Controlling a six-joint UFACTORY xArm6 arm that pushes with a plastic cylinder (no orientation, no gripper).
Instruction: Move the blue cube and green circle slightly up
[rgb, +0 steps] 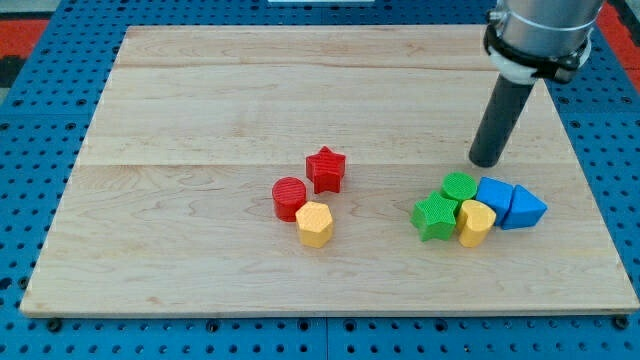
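There is no pincer on this arm, so nothing can be said of wide, narrow or holding: it ends in a dark rod, and my tip (486, 161) stands on the worktop (200, 100), touching no block.

Just below my tip, toward the view's bottom, sits the green circle (459, 186). The blue cube (494, 193) lies below my tip too, a shade to the view's right, touching the green circle's right side. Both are squat pieces with no clear long axis; the cube's edges sit slightly skewed to the worktop's edges.

They belong to a tight cluster of five. A blue triangle (525, 209) presses against the cube on the view's right, its point aimed toward the view's top. A green star (434, 216) sits below-left of the circle, and a yellow heart-like block (476, 223) lies beneath the circle and cube.

Well away from my tip, toward the view's left, stands a second group of three: a red star (326, 169), a red circle (289, 197) and a yellow hexagon (314, 223).

Counted: two blue, two green, two red, two yellow, eight blocks in all.
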